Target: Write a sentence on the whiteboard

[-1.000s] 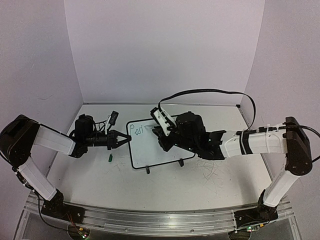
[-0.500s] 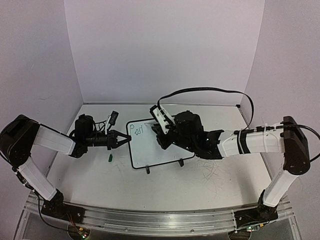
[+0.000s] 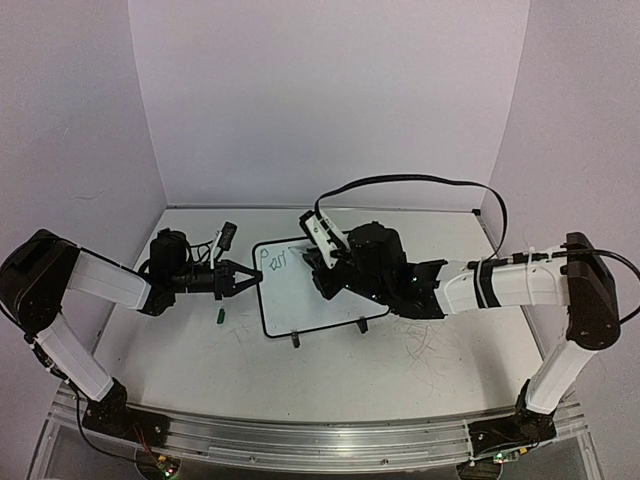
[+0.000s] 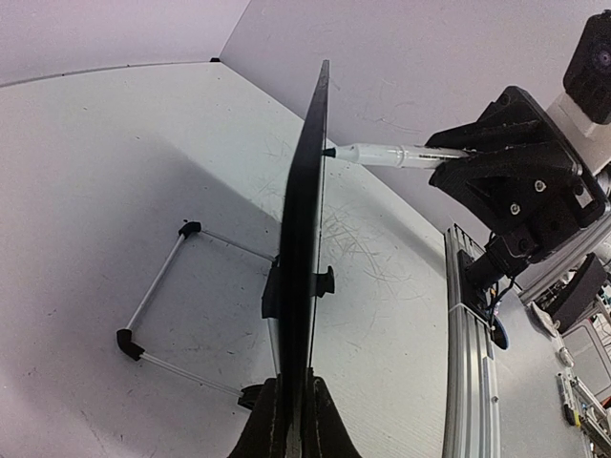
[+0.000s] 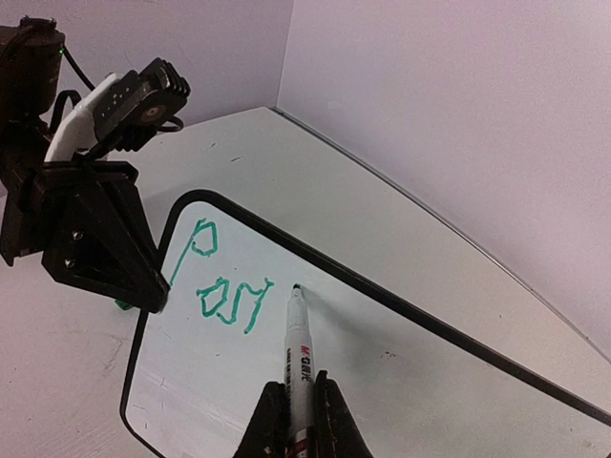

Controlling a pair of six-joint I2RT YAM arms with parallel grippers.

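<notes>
— Two green marks are all that can be read of the sentence [image 5: 227, 298]: a "P" and a squiggle beside it, near the top left corner of the whiteboard [image 5: 401, 382]. From above they are small but still visible.
— Where is the board?
— Standing on the table [image 3: 200, 350] between the two arms. The right wrist view cuts off its lower and right parts. The left wrist view catches it edge-on, so its face is hidden there, though the wire stand [image 4: 158, 296] behind it shows.
— And the left gripper [image 4: 291, 425]?
— Fingers pressed together on the board's black rim, at its left edge.
— The right gripper [image 5: 294, 425]?
— Clamped on a marker [image 5: 298, 348], whose tip rests on the white face just right of the squiggle. From above, that gripper covers the marker and the board's upper right corner.
— Anything else?
— A small green thing [image 3: 220, 317] lies on the table near the left gripper. It may be a cap, but I cannot tell.
</notes>
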